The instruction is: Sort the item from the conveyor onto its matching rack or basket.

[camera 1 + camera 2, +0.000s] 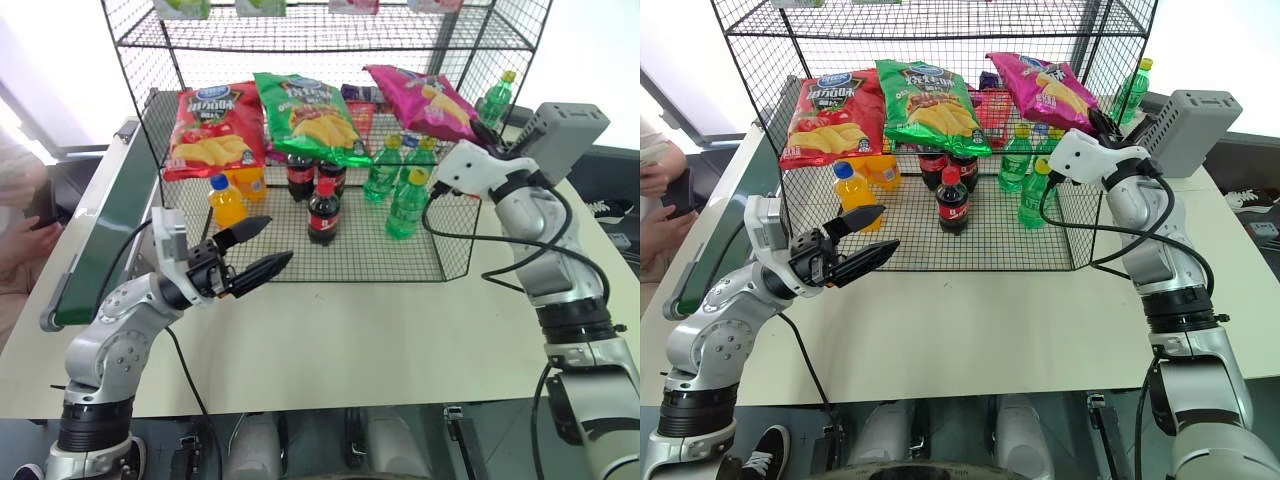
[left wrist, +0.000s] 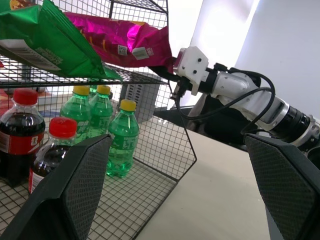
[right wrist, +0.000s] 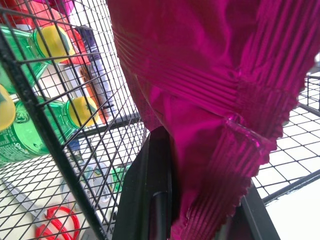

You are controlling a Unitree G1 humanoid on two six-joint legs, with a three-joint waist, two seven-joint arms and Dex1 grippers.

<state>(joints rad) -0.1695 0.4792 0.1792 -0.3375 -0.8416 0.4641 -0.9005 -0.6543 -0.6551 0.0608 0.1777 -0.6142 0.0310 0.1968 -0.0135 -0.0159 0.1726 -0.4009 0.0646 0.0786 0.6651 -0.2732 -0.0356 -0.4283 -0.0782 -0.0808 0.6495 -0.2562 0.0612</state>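
Note:
The item, a glossy magenta chip bag (image 1: 418, 98), lies on the middle tier of the rack (image 1: 133, 95), a black wire-mesh shelf unit, at that tier's right end. My right gripper (image 1: 481, 129) reaches in from the rack's right side and is shut on the bag's crimped end (image 3: 235, 150). The right wrist view shows that end pinched between the black fingers (image 3: 150, 200). My left gripper (image 1: 279, 240) hovers open and empty over the table in front of the rack's lower left corner. The conveyor (image 1: 112, 225), a dark green belt, runs along the table's left side.
A red chip bag (image 1: 212, 130) and a green chip bag (image 1: 310, 115) lie on the same tier, left of the magenta one. Cola bottles (image 1: 323, 210), green soda bottles (image 1: 405, 195) and an orange bottle (image 1: 228, 200) stand on the bottom tier. A person's hand (image 1: 25, 225) is beyond the conveyor.

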